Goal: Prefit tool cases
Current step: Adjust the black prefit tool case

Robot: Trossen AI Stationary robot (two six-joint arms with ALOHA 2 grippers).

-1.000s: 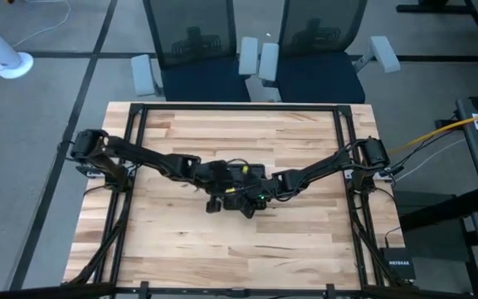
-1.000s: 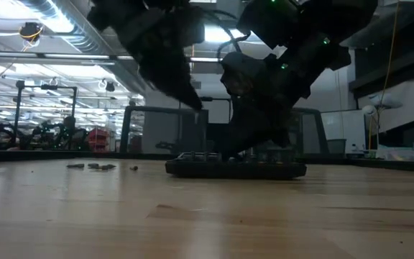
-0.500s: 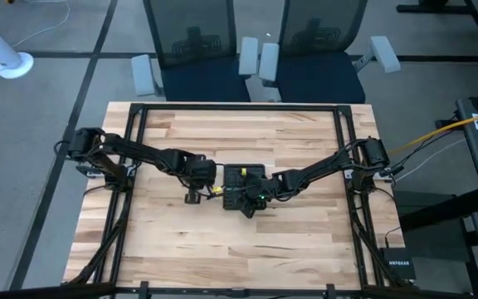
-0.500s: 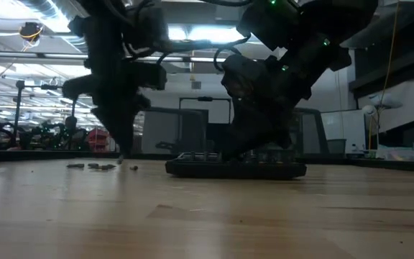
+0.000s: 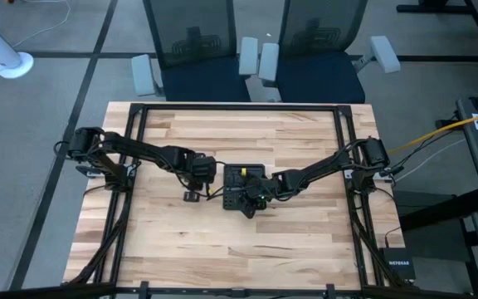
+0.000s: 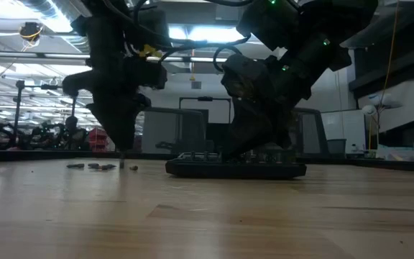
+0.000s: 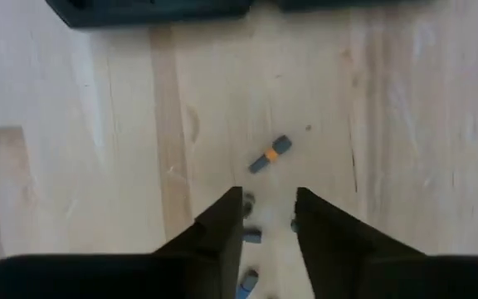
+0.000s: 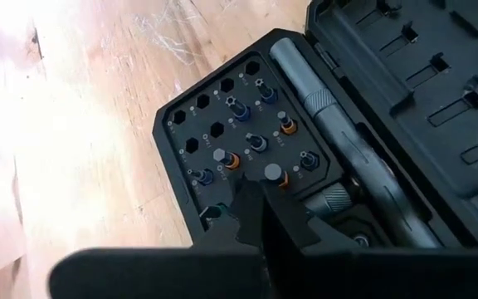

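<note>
Two arms meet over the middle of the wooden table (image 5: 181, 241), and the largest thing between them is the open tool case (image 5: 244, 176), lying flat just beside the left gripper (image 5: 192, 196) and directly under the right gripper (image 8: 260, 195). The right gripper's fingers are pinched together with nothing between them, their tips resting on the case's bit grid (image 8: 239, 137), probably to pin the case down while the other arm fetches parts. The left gripper hangs point-down over a scatter of loose bits (image 6: 99, 166) on the bare wood, its fingers narrowly parted and empty, with several small bits showing in and around the gap; that spacing looks chosen to drop around a single bit, not the cluster.

The right wrist view alone shows the case's contents: some slots filled with coloured-collar bits, several hexagonal slots empty, and a metal driver handle (image 8: 338, 145) in its channel next to the grid. The left wrist view alone picks out an orange-banded bit (image 7: 270, 155) lying just ahead of the fingertips (image 7: 232, 203). The low view shows the left gripper's tip nearly down at the wood, which the high view cannot show.
</note>
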